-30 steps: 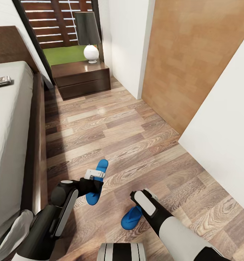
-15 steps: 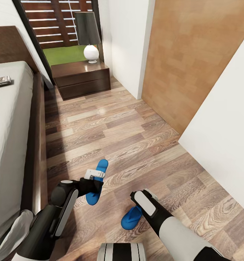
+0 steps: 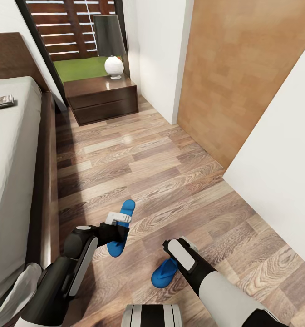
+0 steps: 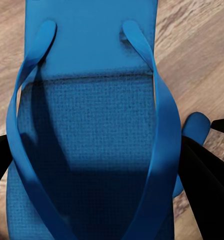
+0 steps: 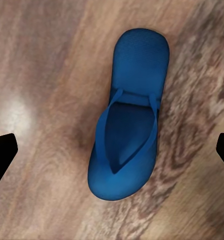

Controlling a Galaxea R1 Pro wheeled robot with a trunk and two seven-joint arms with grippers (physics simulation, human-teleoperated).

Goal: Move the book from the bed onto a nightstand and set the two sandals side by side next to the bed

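Right tool (image 3: 170,247): lower centre of the head view, hanging over the second sandal (image 3: 164,274); in the right wrist view its fingertips sit at opposite edges, spread wide, with that sandal (image 5: 126,117) flat on the floor between them and untouched.
Left tool (image 3: 121,219): lower left of centre, on the first sandal (image 3: 120,227); in the left wrist view the dark fingers (image 4: 204,172) sit tight against both sides of the sole (image 4: 89,135), so I judge it pinching this sandal.
Step in hand: pairing the sandals; one appears held, the other waits on the wood floor (image 3: 170,181), the two lying apart.
Next move: likely set the held sandal down parallel to its mate, close to the bed (image 3: 12,181) at the left edge.
Book (image 3: 0,101): on the mattress, upper left, not yet moved.
Nightstand (image 3: 102,97): upper centre, both drawers closed, contents unseen; a lamp (image 3: 110,45) stands on top, with room for the book.
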